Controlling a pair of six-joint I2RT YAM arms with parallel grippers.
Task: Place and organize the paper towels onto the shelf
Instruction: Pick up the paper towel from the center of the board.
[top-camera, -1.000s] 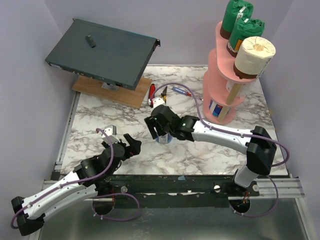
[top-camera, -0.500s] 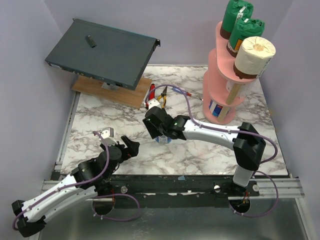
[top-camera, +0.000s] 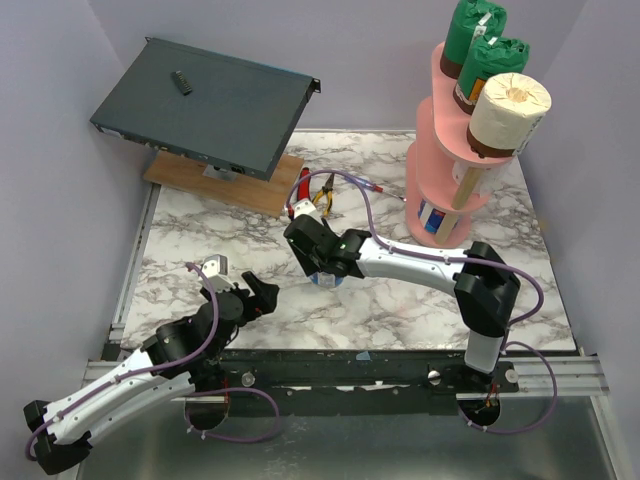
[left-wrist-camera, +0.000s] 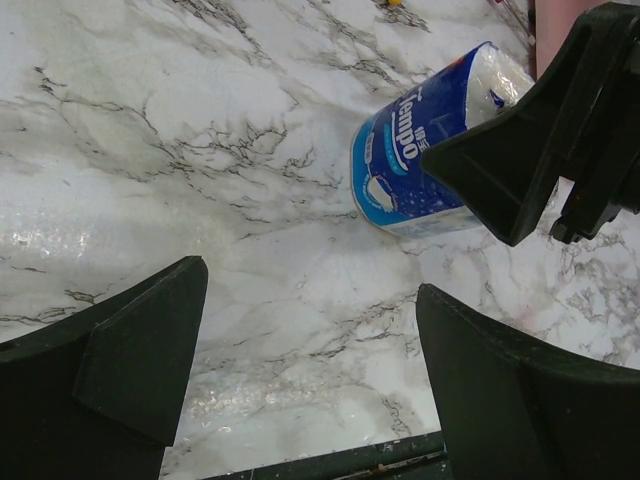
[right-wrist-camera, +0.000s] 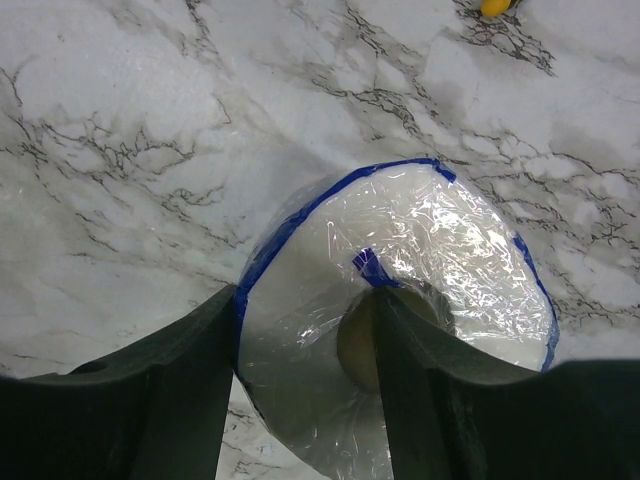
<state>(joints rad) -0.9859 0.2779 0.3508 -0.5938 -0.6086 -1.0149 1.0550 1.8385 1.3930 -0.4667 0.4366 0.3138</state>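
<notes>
A blue-and-white wrapped paper towel roll (top-camera: 327, 278) lies on the marble top near the middle, its end face turned up toward my right wrist camera (right-wrist-camera: 450, 250). My right gripper (top-camera: 318, 262) (right-wrist-camera: 308, 310) is closing on it: one finger sits in the cardboard core, the other is at the outer wall. In the left wrist view the same roll (left-wrist-camera: 415, 150) lies ahead, with a right finger in front of it. My left gripper (top-camera: 262, 292) (left-wrist-camera: 310, 300) hangs open and empty, left of the roll. The pink shelf (top-camera: 440, 180) at the right holds two green rolls (top-camera: 488, 58) and a white roll (top-camera: 510, 105).
A dark grey metal box (top-camera: 205, 105) rests tilted on a wooden board (top-camera: 240, 190) at the back left. Red-handled pliers (top-camera: 304, 186) and a yellow-handled tool (top-camera: 325, 196) lie just behind the right gripper. Another blue-and-white roll (top-camera: 432, 222) sits on the shelf's lowest tier.
The right gripper's fingers have closed in on the roll's wall, and that arm has shifted slightly left. The left arm has barely moved, still open.
</notes>
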